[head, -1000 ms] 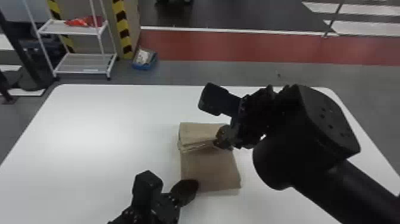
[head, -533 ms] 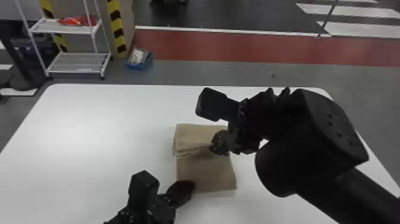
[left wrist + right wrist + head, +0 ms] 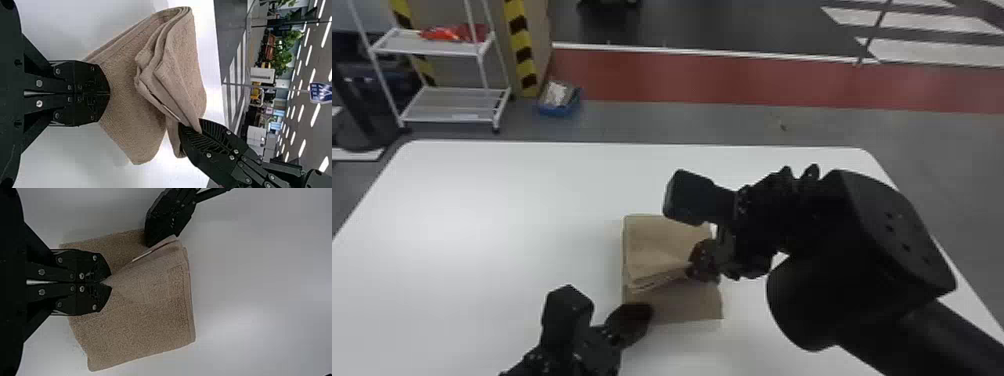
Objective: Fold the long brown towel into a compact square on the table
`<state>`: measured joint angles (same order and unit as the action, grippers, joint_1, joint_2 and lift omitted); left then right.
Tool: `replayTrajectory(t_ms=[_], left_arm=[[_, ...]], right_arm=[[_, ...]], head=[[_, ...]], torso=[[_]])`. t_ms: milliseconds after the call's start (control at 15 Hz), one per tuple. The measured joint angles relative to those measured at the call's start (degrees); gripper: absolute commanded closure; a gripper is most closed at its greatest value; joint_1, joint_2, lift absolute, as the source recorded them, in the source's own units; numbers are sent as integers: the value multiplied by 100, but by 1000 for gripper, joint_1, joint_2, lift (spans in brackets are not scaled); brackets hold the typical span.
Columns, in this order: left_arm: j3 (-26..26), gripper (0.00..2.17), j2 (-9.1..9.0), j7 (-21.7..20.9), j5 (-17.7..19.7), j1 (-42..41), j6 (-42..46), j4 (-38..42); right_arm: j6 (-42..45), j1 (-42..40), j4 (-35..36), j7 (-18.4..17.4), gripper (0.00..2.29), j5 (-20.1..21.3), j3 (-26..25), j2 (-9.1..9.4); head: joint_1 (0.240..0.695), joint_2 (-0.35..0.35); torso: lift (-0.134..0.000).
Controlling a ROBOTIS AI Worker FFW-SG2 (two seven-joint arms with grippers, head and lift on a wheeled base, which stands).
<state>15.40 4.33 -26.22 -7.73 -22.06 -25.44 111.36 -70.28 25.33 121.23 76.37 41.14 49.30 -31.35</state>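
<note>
The brown towel (image 3: 657, 240) lies folded in layers near the table's middle, its upper flap lifted at the near right corner. My right gripper (image 3: 697, 265) is shut on that corner; in the right wrist view, creases run out from the right gripper (image 3: 109, 283) across the towel (image 3: 145, 321). My left gripper (image 3: 642, 315) is at the towel's near left part, over the lower layer. In the left wrist view the left gripper (image 3: 109, 94) has its fingers together in front of the towel (image 3: 129, 78), with no cloth visible between them.
The white table (image 3: 472, 225) extends around the towel. My right forearm crosses above its right side. Behind the table, a white shelf rack (image 3: 452, 105) and a blue box (image 3: 559, 102) stand on the floor.
My right gripper has come toward the table's near side, bringing the towel's upper flap with it, so less of the lower layer shows. My left gripper has stayed nearly in place.
</note>
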Motion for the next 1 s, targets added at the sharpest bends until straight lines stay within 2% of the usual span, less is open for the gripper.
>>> replayTrajectory(t_ms=[533,1000], left_arm=[[20,2145,19,17,13,-9,0,0],[16,2145,39,21,30,-9,34,0]], right_arm=[[18,-94,15,105,1332,72,142,28],[62,-168,10,176,1332,121,151,-49]], head=[[695,-103],[695,-112]], torso=[[-123],[-123]])
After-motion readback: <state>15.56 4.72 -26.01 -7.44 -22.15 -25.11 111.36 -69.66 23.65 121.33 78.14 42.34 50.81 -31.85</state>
